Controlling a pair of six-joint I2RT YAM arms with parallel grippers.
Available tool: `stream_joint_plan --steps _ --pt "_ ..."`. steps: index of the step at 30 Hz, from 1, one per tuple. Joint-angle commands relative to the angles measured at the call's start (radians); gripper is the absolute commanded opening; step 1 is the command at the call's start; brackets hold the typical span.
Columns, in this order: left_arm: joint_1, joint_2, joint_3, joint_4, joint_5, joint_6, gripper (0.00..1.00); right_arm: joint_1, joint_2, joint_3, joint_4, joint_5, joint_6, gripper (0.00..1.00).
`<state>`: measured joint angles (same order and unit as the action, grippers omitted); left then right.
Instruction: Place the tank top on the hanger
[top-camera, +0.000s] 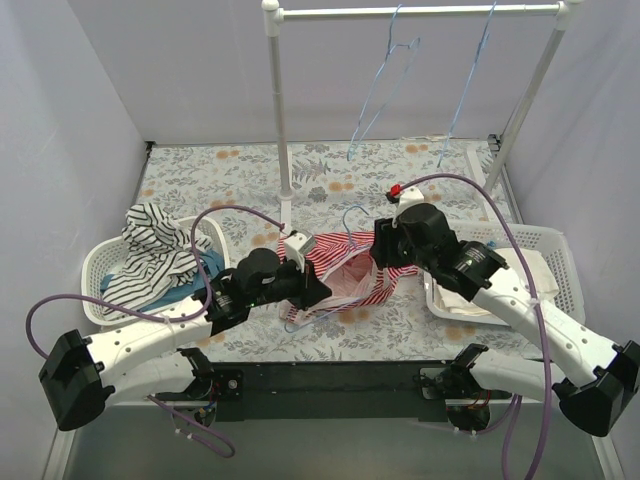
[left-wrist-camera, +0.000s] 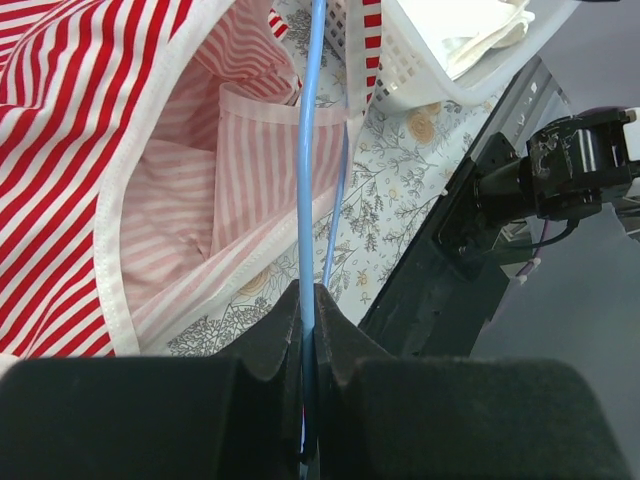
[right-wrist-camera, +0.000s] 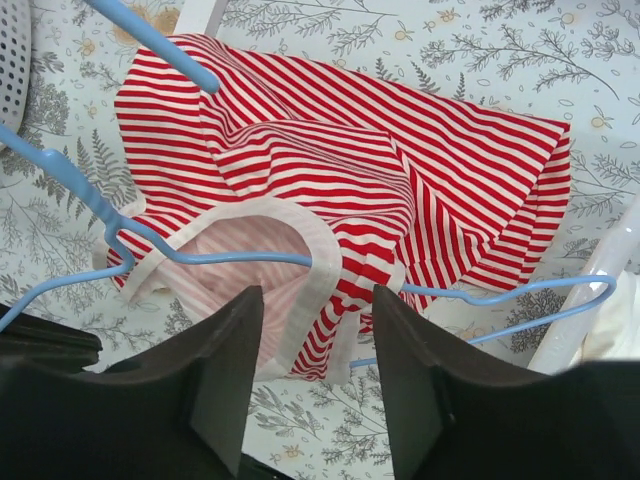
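Observation:
The red-and-white striped tank top (top-camera: 350, 275) lies crumpled on the floral table between both arms; it also shows in the left wrist view (left-wrist-camera: 90, 150) and the right wrist view (right-wrist-camera: 400, 190). The light-blue hanger (right-wrist-camera: 250, 258) lies with it, one arm threaded through a trimmed opening. My left gripper (left-wrist-camera: 308, 290) is shut on the hanger's wire (left-wrist-camera: 308, 180) at the top's near-left side. My right gripper (right-wrist-camera: 318, 320) is open just above the top's trimmed edge, holding nothing.
A white rail (top-camera: 420, 12) at the back carries two more blue hangers (top-camera: 385, 85). A white basket (top-camera: 110, 275) at left holds a black-and-white striped garment (top-camera: 155, 245). A white basket (top-camera: 540, 250) at right holds cream cloth (top-camera: 520, 270).

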<state>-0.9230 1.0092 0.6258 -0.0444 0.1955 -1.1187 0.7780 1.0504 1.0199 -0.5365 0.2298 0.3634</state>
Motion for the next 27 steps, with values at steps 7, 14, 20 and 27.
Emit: stream_joint_plan --steps 7,14,20,27 --pt "-0.062 -0.012 -0.066 0.103 -0.040 0.065 0.00 -0.006 -0.220 -0.052 0.184 -0.287 -0.153 0.68" --pt "-0.120 0.040 -0.029 0.129 -0.116 0.126 0.00 -0.006 -0.165 -0.054 0.263 -0.371 -0.169 0.69" --pt "-0.140 0.086 0.008 0.130 -0.142 0.135 0.00 -0.005 -0.090 -0.063 0.286 -0.331 -0.138 0.63" --pt "-0.145 0.074 0.014 0.140 -0.174 0.132 0.00 0.010 -0.038 -0.083 0.299 -0.262 -0.133 0.52"
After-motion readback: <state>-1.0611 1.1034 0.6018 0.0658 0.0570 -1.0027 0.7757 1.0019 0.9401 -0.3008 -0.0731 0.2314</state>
